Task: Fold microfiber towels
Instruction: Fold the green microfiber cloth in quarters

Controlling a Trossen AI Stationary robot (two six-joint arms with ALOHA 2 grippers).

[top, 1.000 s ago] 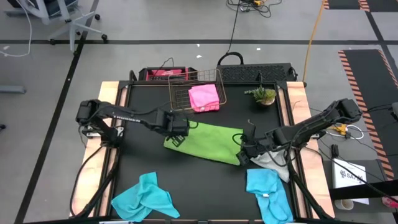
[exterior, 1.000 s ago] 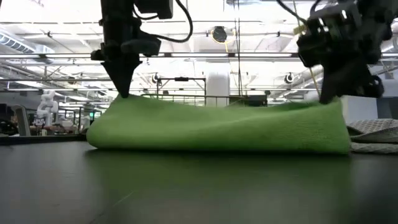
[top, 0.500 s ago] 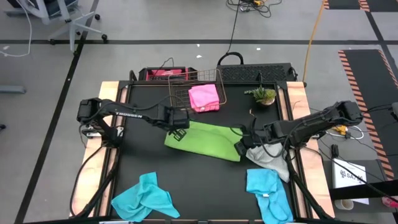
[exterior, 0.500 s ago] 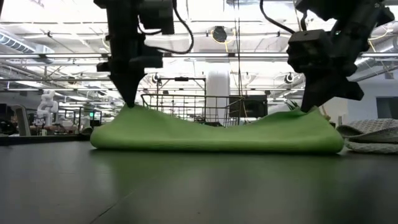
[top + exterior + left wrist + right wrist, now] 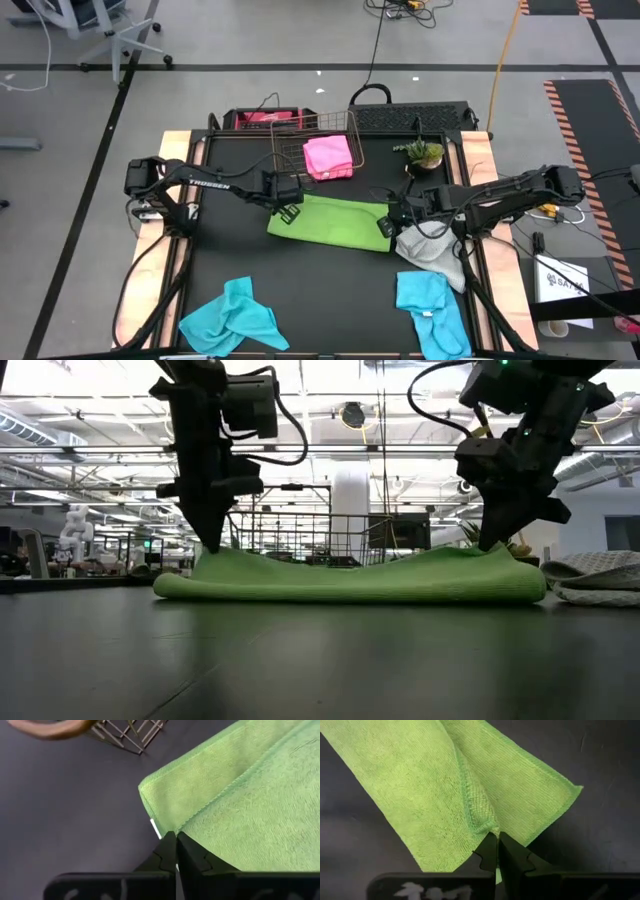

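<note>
While one fold is laid over on the lime green towel [image 5: 335, 222] at mid-table, most of the work looks undone: the two turquoise towels [image 5: 232, 316] [image 5: 428, 305] near the front edge and the grey towel [image 5: 432, 250] at the right lie crumpled. The pink towel [image 5: 328, 157] sits folded in the wire basket [image 5: 285, 150]. The left gripper [image 5: 212, 543] and right gripper [image 5: 492, 540] each pinch an upper corner of the green towel.
</note>
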